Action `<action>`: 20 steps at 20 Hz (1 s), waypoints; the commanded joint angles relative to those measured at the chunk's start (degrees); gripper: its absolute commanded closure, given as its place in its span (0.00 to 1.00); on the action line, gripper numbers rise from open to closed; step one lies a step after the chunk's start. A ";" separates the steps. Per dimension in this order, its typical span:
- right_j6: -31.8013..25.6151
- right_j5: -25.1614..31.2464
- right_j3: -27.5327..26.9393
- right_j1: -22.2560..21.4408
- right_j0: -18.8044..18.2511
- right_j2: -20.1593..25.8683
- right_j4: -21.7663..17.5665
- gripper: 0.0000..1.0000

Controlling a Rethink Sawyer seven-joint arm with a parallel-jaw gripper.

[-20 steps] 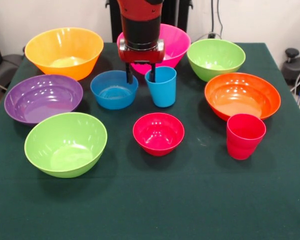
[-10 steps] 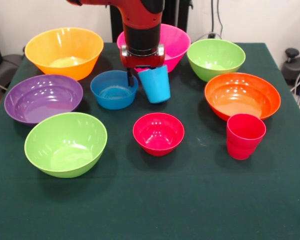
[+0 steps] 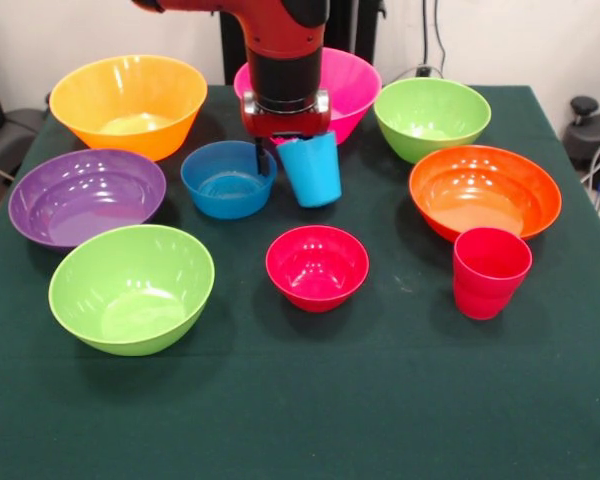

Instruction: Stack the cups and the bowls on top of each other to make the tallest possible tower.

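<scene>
Light blue cup sits upper centre of the frame, pushed by the open gripper at its rim and tilted, base swung toward the lower right. A second ago it stood upright on the cloth with the fingers straddling its rim; half a second ago it was already tilted, and it has not shifted since. We read that as: no grasp yet, no lift, the open gripper has come down and tipped the cup. The tilt suggests a one-sided pinch on the wall, so the cup may swing or slip in transit.

No tower exists yet; every piece sits apart on the green tablecloth.

Count, working outward from the cup:
- Cups, two: the light blue one at the gripper, the red-pink cup at right, just below the orange bowl.
- Small bowls, two: blue bowl just left of the tipped cup, red bowl below it.
- Large bowls, six: pink bowl behind the arm, yellow-orange bowl upper left, purple bowl left, lime green bowl lower left, second lime green bowl upper right, orange bowl right.

Eight bowls visible in all.
</scene>
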 commanded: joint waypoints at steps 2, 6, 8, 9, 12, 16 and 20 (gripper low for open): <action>5.77 -0.23 1.42 -0.04 2.56 6.70 2.72 0.00; 8.54 -1.56 2.73 -0.15 4.11 6.69 4.89 0.00; 9.92 -2.37 3.17 0.10 5.01 6.42 5.99 0.00; 10.84 -2.96 3.50 0.01 5.82 6.11 6.64 0.00; 12.00 -3.51 3.58 -0.16 7.29 5.42 8.42 0.00; 13.74 -4.73 4.78 -0.37 8.65 4.98 10.79 0.00; 14.90 -6.07 5.90 -0.94 9.75 4.25 11.64 0.00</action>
